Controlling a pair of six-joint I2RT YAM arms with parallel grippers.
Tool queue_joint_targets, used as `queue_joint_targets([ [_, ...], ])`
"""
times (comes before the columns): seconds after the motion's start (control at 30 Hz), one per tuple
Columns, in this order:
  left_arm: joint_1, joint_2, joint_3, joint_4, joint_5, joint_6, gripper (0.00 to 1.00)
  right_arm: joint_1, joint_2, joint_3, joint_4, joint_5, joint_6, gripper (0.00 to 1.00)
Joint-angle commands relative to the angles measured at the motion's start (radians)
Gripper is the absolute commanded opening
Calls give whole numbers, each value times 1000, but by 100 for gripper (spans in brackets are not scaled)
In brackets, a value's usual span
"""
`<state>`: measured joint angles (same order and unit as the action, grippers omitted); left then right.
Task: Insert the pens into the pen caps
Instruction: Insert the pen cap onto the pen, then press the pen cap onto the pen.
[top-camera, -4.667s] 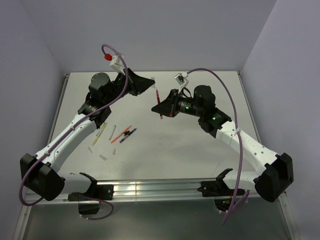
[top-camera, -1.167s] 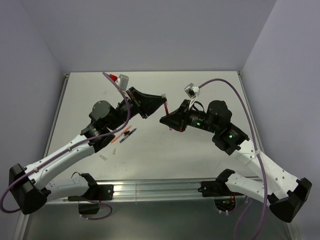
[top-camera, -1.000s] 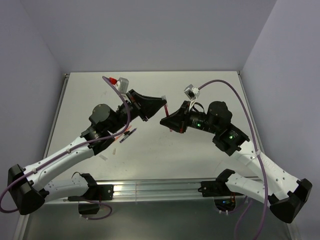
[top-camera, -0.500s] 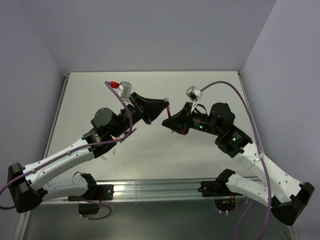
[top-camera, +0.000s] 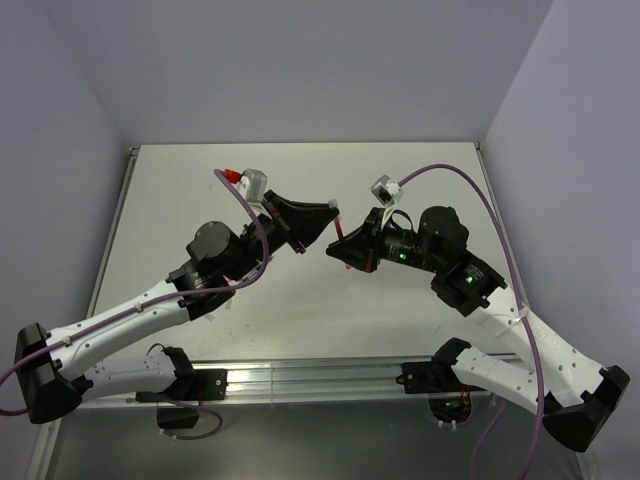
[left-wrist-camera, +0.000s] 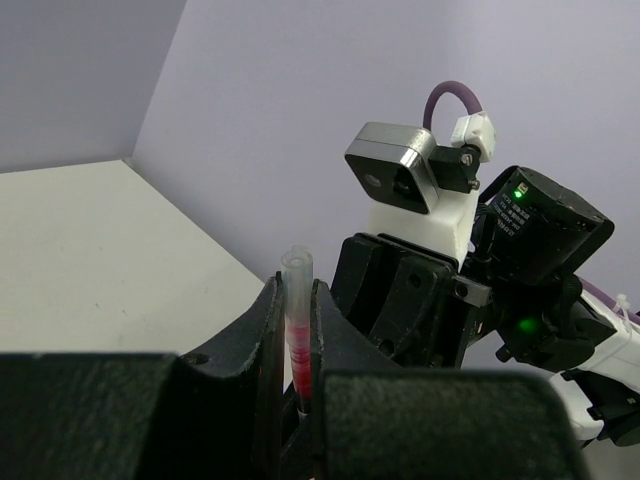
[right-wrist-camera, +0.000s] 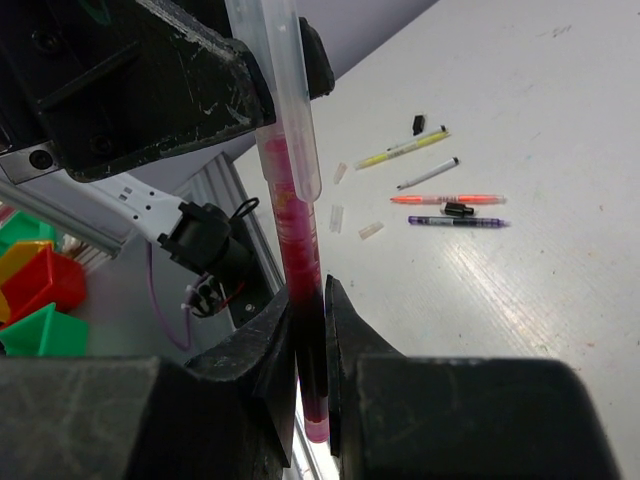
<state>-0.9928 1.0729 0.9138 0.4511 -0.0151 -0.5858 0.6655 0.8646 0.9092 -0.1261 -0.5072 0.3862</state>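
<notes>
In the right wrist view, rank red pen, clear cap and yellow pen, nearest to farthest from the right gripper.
1. red pen: clamped in the right gripper.
2. clear cap: over the pen's upper end.
3. yellow pen: far off on the table.

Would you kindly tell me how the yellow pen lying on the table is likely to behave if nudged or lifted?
The yellow pen looks thin and round, lying flat on the table, so a sideways nudge would probably roll it. It appears straight, so likely stiff, and slim enough to be light.

White table (top-camera: 350, 310), metal rail (top-camera: 300, 378) at near edge; coloured bins (right-wrist-camera: 45, 285) past rail.
</notes>
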Motion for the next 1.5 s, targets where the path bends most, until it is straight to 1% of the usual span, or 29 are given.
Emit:
queue_joint_targets([
  [0.0, -113, 5, -67, -235, 273, -5, 0, -46, -4, 89, 218, 294, 34, 0],
  [0.37, -142, 15, -93, -253, 239, 1, 0, -46, -1, 103, 221, 294, 39, 0],
  [0.8, -165, 41, -124, -246, 221, -3, 0, -46, 24, 166, 227, 294, 36, 0],
  [1.47, -196, 16, -182, -259, 245, -26, 0, -47, 45, 221, 207, 312, -3, 0],
])
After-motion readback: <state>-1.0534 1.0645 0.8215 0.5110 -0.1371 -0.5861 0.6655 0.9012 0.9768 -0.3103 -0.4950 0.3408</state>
